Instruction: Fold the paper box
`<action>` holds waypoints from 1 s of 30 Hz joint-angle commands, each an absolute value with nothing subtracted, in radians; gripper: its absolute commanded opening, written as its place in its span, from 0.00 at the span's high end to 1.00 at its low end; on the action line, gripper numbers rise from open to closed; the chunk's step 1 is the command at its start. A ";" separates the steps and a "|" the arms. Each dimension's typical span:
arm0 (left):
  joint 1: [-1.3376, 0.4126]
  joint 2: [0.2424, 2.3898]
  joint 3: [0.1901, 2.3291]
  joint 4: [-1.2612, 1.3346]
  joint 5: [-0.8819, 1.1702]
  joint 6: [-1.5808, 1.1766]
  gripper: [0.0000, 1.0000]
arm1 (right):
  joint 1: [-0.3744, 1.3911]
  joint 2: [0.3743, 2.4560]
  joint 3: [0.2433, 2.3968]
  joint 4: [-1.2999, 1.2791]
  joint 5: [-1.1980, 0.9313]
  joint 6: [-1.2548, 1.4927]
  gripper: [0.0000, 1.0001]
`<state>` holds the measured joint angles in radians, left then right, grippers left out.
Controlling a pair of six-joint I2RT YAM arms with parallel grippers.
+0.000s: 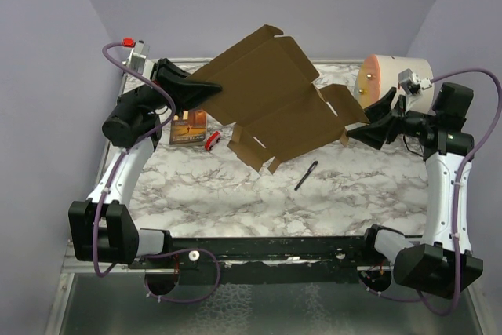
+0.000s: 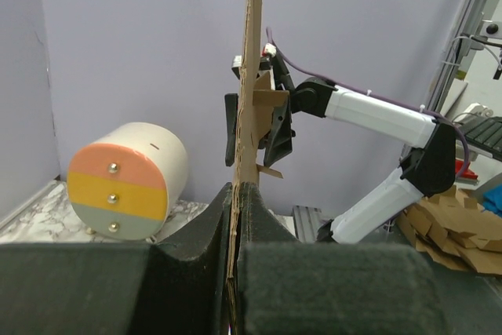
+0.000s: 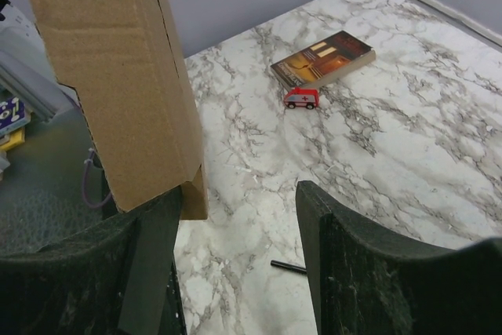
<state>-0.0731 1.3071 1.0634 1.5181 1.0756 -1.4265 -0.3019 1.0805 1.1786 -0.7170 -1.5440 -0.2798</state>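
The paper box [image 1: 271,100] is a flat brown cardboard sheet with flaps and tabs, held tilted in the air above the table. My left gripper [image 1: 192,88] is shut on its left edge. In the left wrist view the sheet [image 2: 251,76] runs edge-on and upright between the pressed fingers of that gripper [image 2: 235,190]. My right gripper [image 1: 365,127] stands open at the sheet's right end. In the right wrist view a cardboard flap [image 3: 118,76] rests against the left finger, and the wide gap of the right gripper [image 3: 235,194] holds nothing.
A dark book [image 1: 189,126] and a small red toy car [image 1: 212,142] lie on the marble table [image 1: 235,194] under the sheet's left side. A black pen [image 1: 306,176] lies near the middle. A large cream cylinder [image 1: 392,80] lies at the back right, behind the right gripper.
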 commanded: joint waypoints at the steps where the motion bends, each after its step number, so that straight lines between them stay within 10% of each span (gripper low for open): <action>1: -0.066 1.308 1.086 1.605 1.005 -1.436 1.00 | -0.291 1.063 1.201 -0.743 -1.824 -0.298 0.39; 30: -0.066 1.319 1.098 1.636 0.976 -1.465 1.00 | -0.263 1.039 1.184 -0.762 -1.823 -0.296 0.44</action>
<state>-0.0727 1.3132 1.0660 1.5211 1.0367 -1.4372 -0.2737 1.0542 1.1790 -0.7437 -1.5440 -0.2859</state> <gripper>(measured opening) 0.019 0.589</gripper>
